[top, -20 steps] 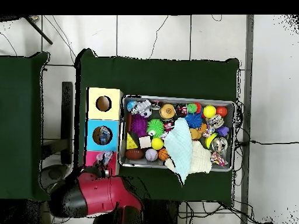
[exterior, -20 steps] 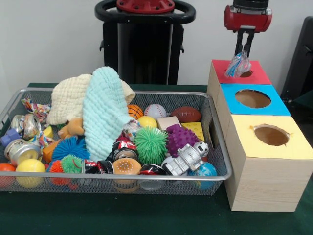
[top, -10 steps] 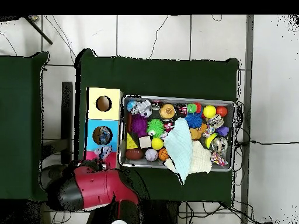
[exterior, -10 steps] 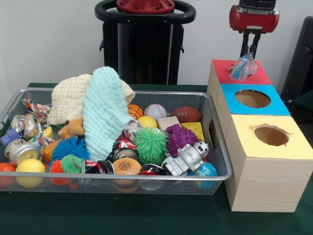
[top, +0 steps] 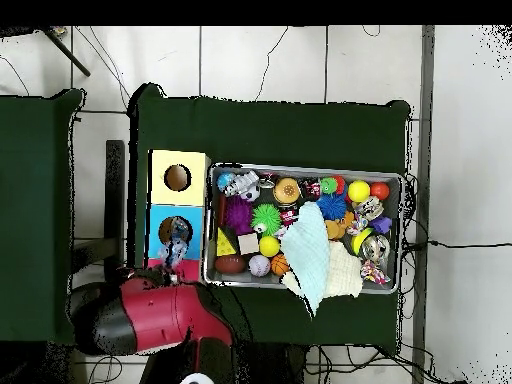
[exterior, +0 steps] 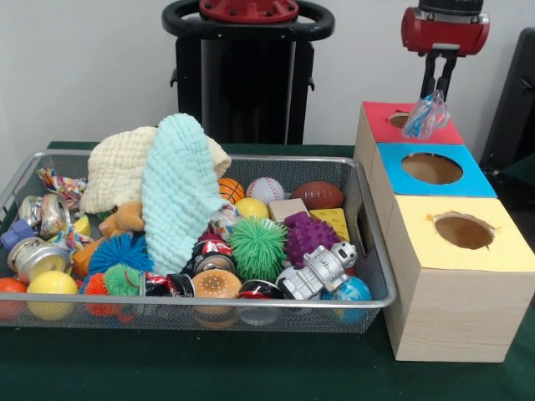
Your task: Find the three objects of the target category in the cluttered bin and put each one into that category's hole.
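Gripper (exterior: 440, 82) pinches a crinkly plastic bag (exterior: 426, 115), which hangs just under it, over the red box (exterior: 439, 132) & a bit to one side of its hole (exterior: 401, 120). Bin (exterior: 368, 251) is close by.

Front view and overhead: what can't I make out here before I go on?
- Pincer: the overhead view doesn't show whether it grips the crinkly bag.
- Red box: in the overhead view the arm covers it.
- Red box's hole: mostly behind the bag in the front view.
- Under the blue cloth: hidden in both views.
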